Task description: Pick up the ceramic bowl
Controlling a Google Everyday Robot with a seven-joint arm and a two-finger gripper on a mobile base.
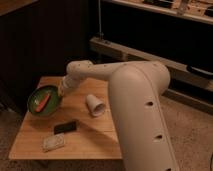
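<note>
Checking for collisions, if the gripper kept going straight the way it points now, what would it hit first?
The gripper points down-left, at the rim of the round glossy green ceramic bowl, which looks tilted. Going on, it would likely meet the light wooden table first, as it already holds that bowl; depth is unclear.

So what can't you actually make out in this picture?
- Gripper: sits at the bowl's right rim; the arm's wrist hides how it grips.
- Orange piece in the bowl: too blurred to identify.
- Dark flat item and pale item on the table: too blurred to name.
</note>
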